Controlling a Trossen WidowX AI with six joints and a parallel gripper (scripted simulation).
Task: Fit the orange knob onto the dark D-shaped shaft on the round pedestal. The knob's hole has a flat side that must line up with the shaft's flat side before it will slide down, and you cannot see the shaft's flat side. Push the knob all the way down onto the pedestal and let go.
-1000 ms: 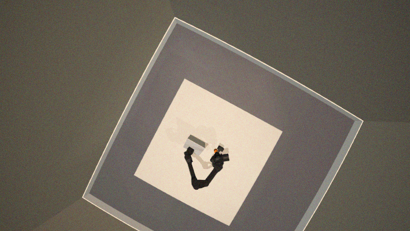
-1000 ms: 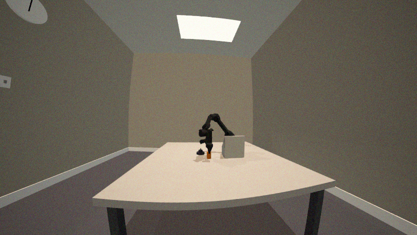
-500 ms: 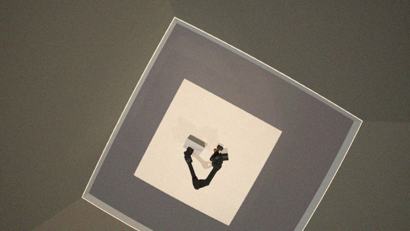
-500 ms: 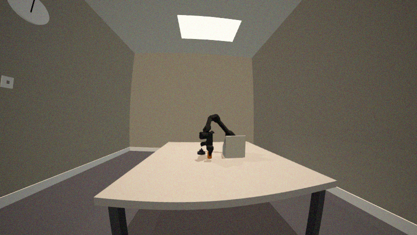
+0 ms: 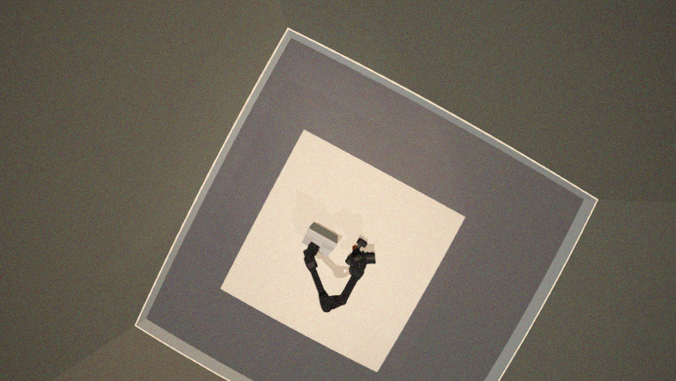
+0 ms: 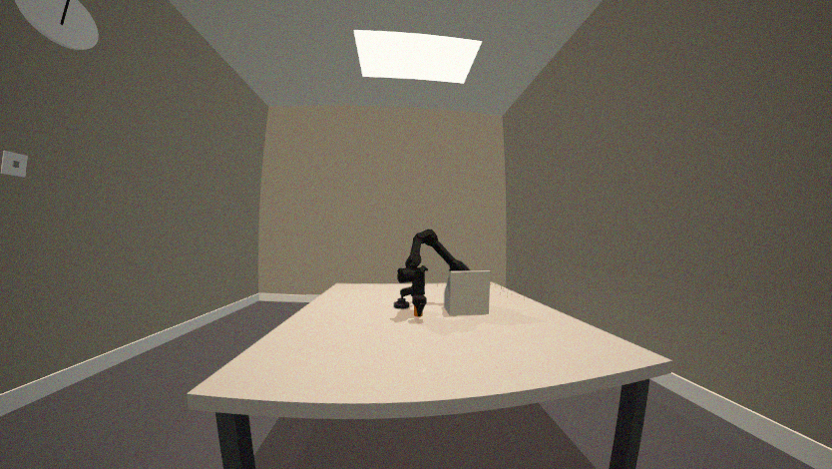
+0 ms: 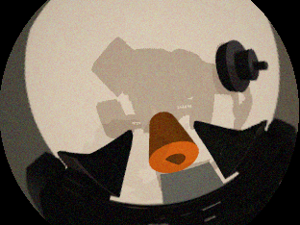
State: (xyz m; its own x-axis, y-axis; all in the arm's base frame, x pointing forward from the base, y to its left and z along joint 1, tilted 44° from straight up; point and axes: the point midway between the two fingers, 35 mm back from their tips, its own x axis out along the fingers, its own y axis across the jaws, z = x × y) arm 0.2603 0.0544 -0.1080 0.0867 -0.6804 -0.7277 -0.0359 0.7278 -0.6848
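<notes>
The orange knob (image 5: 355, 247) (image 6: 416, 311) (image 7: 165, 135) stands upright on the table, its dark hole facing up in the wrist view. My gripper (image 5: 357, 250) (image 6: 419, 313) (image 7: 163, 128) is open and lowered around the knob, one finger on each side, with gaps showing between the fingers and the knob in the wrist view. The dark round pedestal (image 6: 401, 304) (image 7: 233, 67) stands on the table beside the knob, at the upper right in the wrist view. Its thin shaft (image 7: 262, 65) is bare; its flat side cannot be made out.
A grey box (image 5: 323, 236) (image 6: 469, 292) (image 7: 189, 185) stands on the pale table (image 5: 378, 189) (image 6: 407, 360), on the other side of the knob from the pedestal. The arm arches over from beside the box. Its shadow falls on the table around the knob and pedestal.
</notes>
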